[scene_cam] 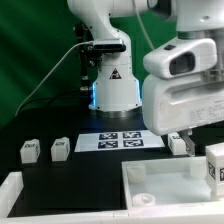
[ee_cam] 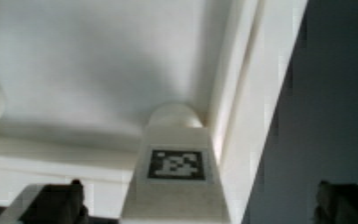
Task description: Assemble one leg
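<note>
In the wrist view a white leg (ee_cam: 178, 150) with a black-and-white tag lies between my gripper's (ee_cam: 197, 203) dark fingertips (ee_cam: 51, 203). There is a gap on each side, so the jaws are open and not touching it. The leg's far end meets the inner corner of the white tray-like panel (ee_cam: 87, 70). In the exterior view the gripper (scene_cam: 206, 137) hangs over that leg (scene_cam: 214, 164) at the right end of the panel (scene_cam: 160, 190). Three more legs lie on the black table: two on the exterior view's left (scene_cam: 30, 150) (scene_cam: 60, 148) and one beside the gripper (scene_cam: 178, 143).
The marker board (scene_cam: 120, 140) lies in front of the arm's base (scene_cam: 112, 85). A white rail (scene_cam: 40, 195) runs along the table's near edge. A cable hangs behind on the exterior view's left.
</note>
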`<state>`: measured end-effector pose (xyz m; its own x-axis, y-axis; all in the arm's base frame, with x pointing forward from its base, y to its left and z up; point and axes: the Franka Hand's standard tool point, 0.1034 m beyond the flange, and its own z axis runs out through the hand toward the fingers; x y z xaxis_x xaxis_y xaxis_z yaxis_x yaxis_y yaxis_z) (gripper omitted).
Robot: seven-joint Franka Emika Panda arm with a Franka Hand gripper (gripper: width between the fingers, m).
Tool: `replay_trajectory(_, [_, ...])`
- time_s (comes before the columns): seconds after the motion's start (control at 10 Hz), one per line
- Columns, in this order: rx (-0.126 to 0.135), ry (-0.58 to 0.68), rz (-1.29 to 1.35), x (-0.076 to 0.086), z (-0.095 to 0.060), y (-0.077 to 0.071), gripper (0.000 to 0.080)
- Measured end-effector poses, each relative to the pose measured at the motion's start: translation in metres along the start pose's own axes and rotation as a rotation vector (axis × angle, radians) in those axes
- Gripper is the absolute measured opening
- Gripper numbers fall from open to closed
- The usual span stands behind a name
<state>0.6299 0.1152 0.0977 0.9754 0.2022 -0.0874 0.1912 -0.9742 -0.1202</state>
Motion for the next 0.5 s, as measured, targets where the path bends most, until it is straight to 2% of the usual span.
replay_trajectory(0.1, [-0.001,0.018,0.004,0.006,0.002,0.004,0.0649])
replay_trajectory(0.5, [0.000,0.004,0.011,0.002,0.019,-0.001,0.0649])
